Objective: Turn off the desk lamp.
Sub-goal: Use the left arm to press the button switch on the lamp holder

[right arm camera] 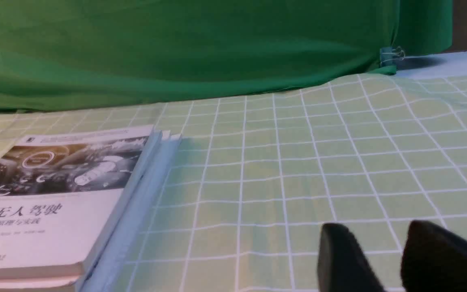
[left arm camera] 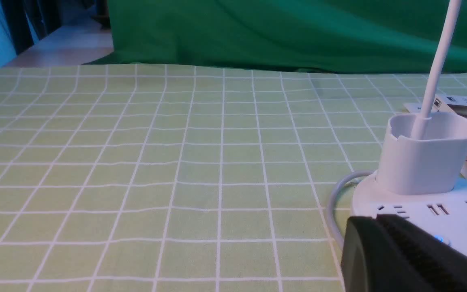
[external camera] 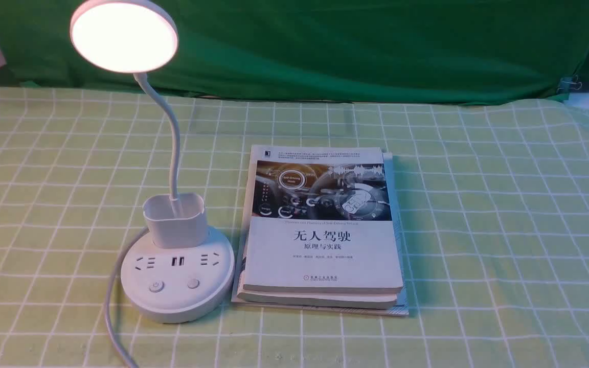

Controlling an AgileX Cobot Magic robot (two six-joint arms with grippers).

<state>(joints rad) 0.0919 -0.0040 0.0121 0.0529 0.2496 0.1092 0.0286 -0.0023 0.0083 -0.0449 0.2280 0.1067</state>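
Observation:
The desk lamp [external camera: 177,276] stands at the front left of the table. Its round head [external camera: 123,35] is lit, and its thin neck rises from a small cup [external camera: 176,220]. Two buttons [external camera: 156,286] sit on the near side of the base below the sockets. In the left wrist view the base [left arm camera: 460,211] lies just beyond my left gripper [left arm camera: 375,219]. That gripper's jaws are pressed together and empty, and they partly hide a button that glows blue. My right gripper [right arm camera: 375,235] is open and empty over bare cloth to the right of the book. It is out of the front view.
A stack of books [external camera: 322,232] lies just to the right of the lamp base and also shows in the right wrist view [right arm camera: 55,198]. The lamp's white cable [external camera: 113,306] runs from the base's left side to the front edge. A green-checked cloth [external camera: 504,230] covers the table, and a green curtain [external camera: 350,46] hangs behind.

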